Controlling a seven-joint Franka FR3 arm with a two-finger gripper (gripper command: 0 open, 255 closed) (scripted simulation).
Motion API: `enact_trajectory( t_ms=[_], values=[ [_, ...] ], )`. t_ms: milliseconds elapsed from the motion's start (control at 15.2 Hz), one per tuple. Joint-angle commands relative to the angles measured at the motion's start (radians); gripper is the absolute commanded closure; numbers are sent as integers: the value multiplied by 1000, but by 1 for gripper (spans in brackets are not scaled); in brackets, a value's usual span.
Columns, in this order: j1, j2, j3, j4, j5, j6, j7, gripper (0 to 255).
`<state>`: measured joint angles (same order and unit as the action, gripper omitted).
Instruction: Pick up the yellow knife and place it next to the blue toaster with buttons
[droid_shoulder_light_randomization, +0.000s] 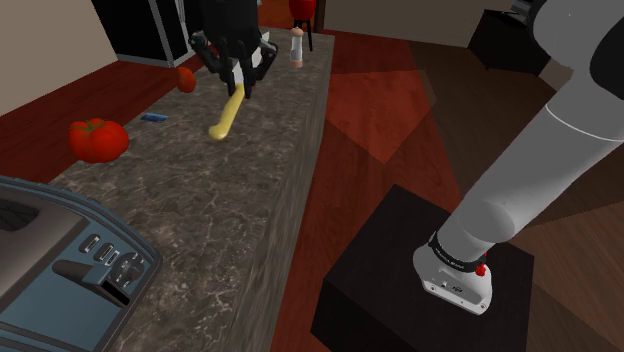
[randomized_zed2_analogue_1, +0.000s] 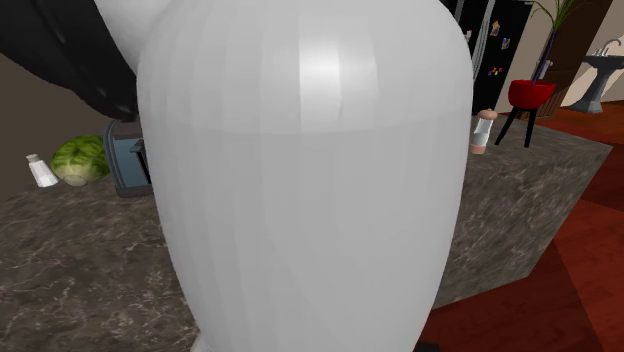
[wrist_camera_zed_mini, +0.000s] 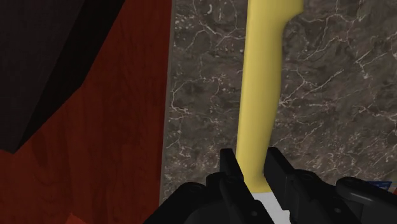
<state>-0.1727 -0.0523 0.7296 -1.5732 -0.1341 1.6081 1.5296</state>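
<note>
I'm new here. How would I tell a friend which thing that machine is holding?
Find the long grey marbled counter and follow it toward its far end, where the black tool hangs. Clasped in it is the yellow knife, lying level over the counter. It is the one long, pale yellow thing there; the tomato nearby is round and red.

White arm (droid_shoulder_light_randomization: 545, 170) rises from the shoulder view's lower right and reaches toward its upper left. Black gripper (droid_shoulder_light_randomization: 236, 84) points downward. Jaws closed on the middle of the yellow knife (droid_shoulder_light_randomization: 226, 112), which lies level across them.
</note>
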Motion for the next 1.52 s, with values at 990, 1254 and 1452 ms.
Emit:
enact_trajectory(
  t_ms=[990,1254,1452],
  values=[
    [369,313,224,290,-264,-192,523,255],
    [604,481,216,495,-402,-302,652,255],
    [565,452,217,411,-373,-243,658,255]
  ],
)
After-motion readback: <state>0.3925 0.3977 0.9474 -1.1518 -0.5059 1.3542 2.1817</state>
